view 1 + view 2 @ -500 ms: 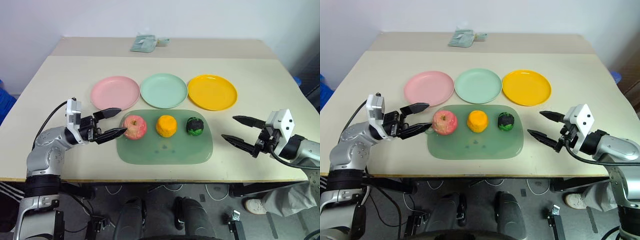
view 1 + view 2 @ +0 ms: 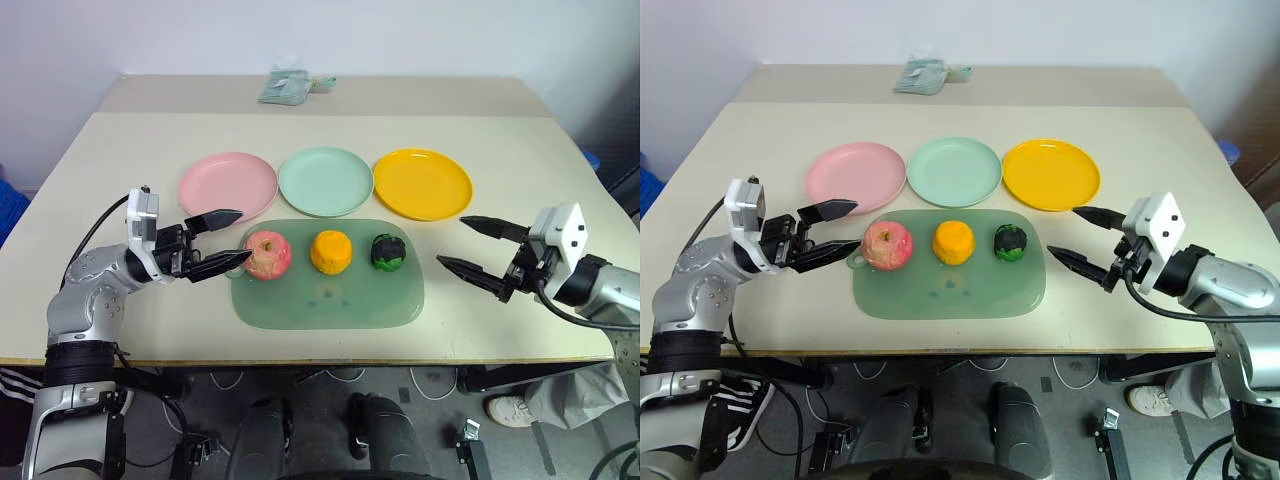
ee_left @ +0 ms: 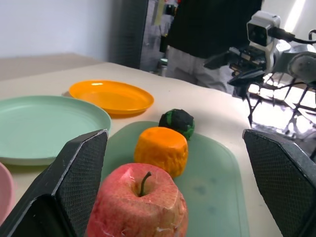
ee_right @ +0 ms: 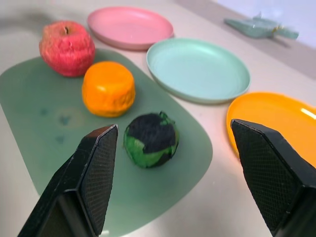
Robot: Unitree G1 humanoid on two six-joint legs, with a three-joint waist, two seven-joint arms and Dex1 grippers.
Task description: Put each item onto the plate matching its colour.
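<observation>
On the worktop point(image 2: 120, 150) in front of me lies a translucent green mat point(image 2: 330, 300) carrying three fruits in a row. The pink-red apple point(image 2: 268, 254) sits at the mat's left end, the orange fruit point(image 2: 332, 251) in the middle, and the dark green knobbly fruit point(image 2: 388, 251) toward the right. None of them touches another. Beyond the mat stand three round plates in a line: the pink plate point(image 2: 228, 185) on the left, the mint green plate point(image 2: 325, 180) in the centre, and the yellow-orange plate point(image 2: 422, 183) on the right. All three plates are bare.

My left end effector point(image 2: 226, 240) is level and points right toward the apple, its two fingers spread wide apart. One fingertip lies close beside the apple's near left side; I cannot tell whether it touches. My right end effector point(image 2: 468, 246) is off the mat's right edge, pointing left toward the dark green fruit, its fingers also parted and holding nothing, clearly apart from the fruit.

At the far edge of the worktop lies a crumpled pale green cloth point(image 2: 290, 85).
</observation>
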